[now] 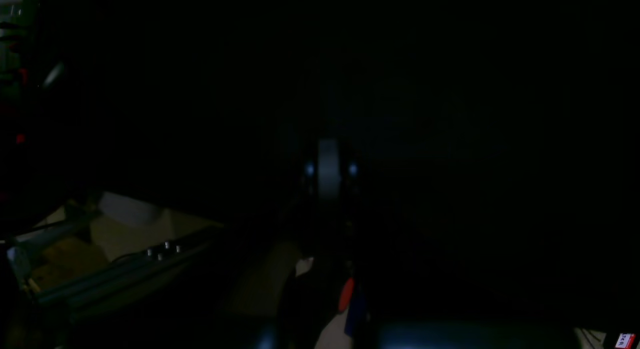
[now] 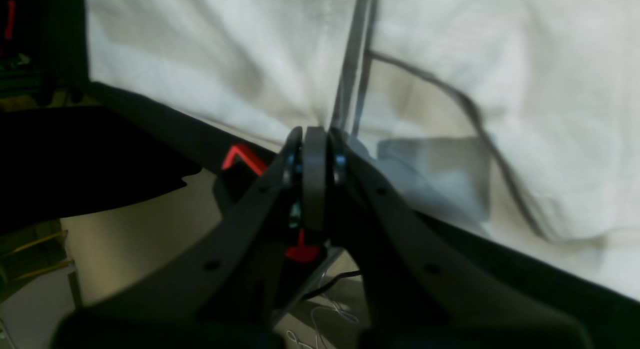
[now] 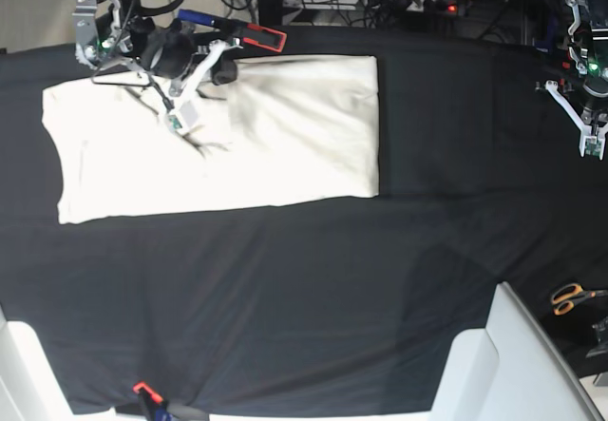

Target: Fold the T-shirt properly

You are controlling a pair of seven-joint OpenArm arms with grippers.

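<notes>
Base view — right tool (image 3: pixel 179 119) closed over T-shirt (image 3: pixel 285 136) — left tool (image 3: pixel 594 145) apart.

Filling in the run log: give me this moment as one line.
T-shirt: partly folded, flat on table | right gripper: jaws shut, over shirt | left gripper: jaws shut, off shirt

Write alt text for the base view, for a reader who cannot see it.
Overhead view: a cream T-shirt, folded into a wide rectangle, lies on a black table cloth. The right gripper sits shut over the shirt's upper left part, while the left gripper hangs shut, away from it, at the right edge. Orange-handled scissors lie at lower right.
</notes>
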